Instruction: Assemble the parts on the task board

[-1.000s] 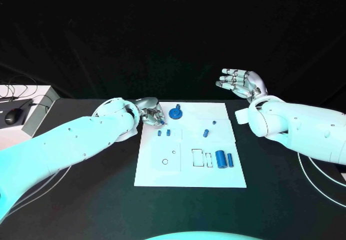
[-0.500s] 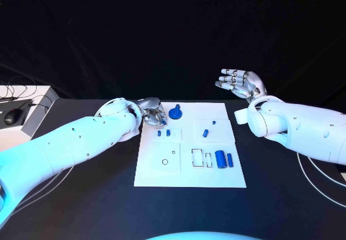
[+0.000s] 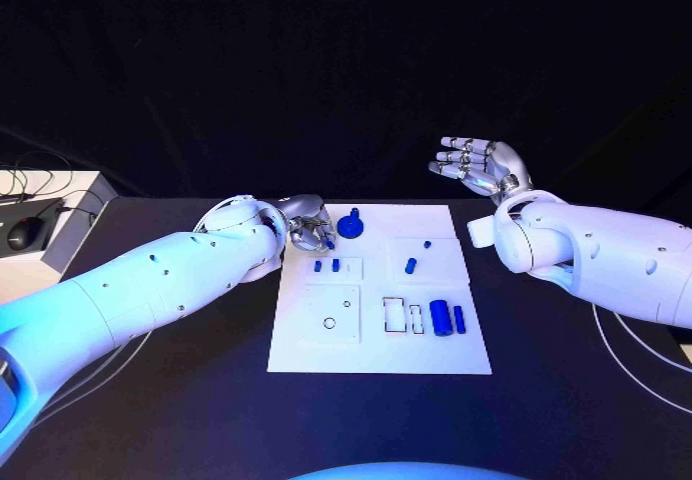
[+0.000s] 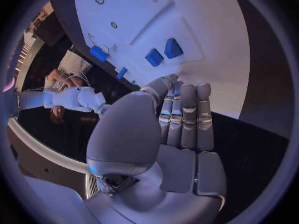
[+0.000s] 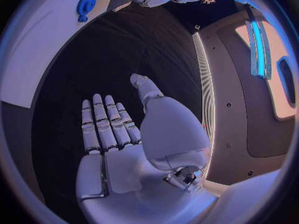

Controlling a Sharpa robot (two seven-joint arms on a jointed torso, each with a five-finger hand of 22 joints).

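Observation:
The white task board (image 3: 378, 345) lies in the middle of the black table. My left hand (image 3: 306, 232) hovers at the board's far left corner, with the thumb pressed to the fingertips (image 4: 169, 82). A small blue part (image 3: 327, 241) seems to be pinched there, and the thumb hides it in the left wrist view. A blue round knob part (image 3: 351, 224) stands just beside that hand. Two small blue pieces (image 3: 327, 266), two more blue pieces (image 3: 411, 266) and two blue cylinders (image 3: 447, 318) lie on the board. My right hand (image 3: 480, 166) is raised beyond the board's far right corner, fingers spread and empty.
A pale box with a mouse (image 3: 25, 233) and cables sits at the table's left edge. Thin cables (image 3: 635, 370) trail along the table's right side. Bare black table surrounds the board at the front.
My left hand has crept slightly to the right. The right hand has stayed raised and spread.

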